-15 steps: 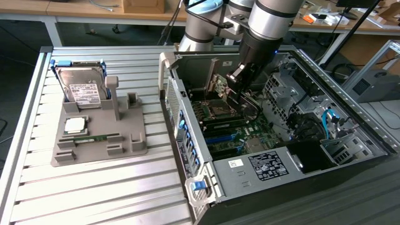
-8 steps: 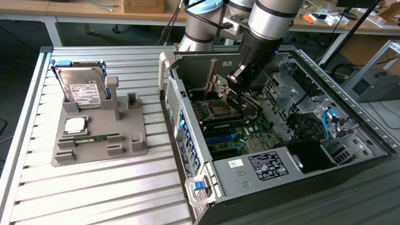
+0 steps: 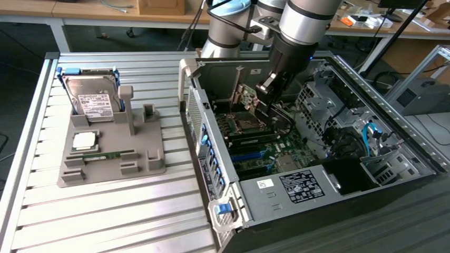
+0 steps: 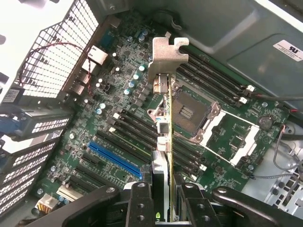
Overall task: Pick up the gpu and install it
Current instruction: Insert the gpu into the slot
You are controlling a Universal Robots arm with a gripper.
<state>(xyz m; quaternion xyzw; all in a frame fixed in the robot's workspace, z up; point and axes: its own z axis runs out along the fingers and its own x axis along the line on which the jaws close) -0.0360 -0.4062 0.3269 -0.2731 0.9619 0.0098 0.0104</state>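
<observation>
The gpu [image 4: 164, 124] is seen edge-on in the wrist view, a thin card with its silver metal bracket [image 4: 166, 56] at the far end. My gripper [image 4: 163, 191] is shut on the card, with one black finger [image 4: 139, 201] on either side of it. The card hangs above the green motherboard [image 4: 118, 113], between the blue slot [image 4: 116, 158] and the open CPU socket [image 4: 189, 111]. In the exterior view, the gripper [image 3: 270, 87] reaches down into the open computer case [image 3: 414, 153], holding the gpu [image 3: 249, 98] upright near the case's rear wall.
On the exterior view's left, a grey fixture [image 3: 140, 158] on the slatted table [image 3: 105, 216] carries a hard drive [image 3: 95, 100], a CPU chip [image 3: 84, 139] and a RAM stick [image 3: 98, 156]. Drive cages and cables [image 3: 369, 137] crowd the case's right side.
</observation>
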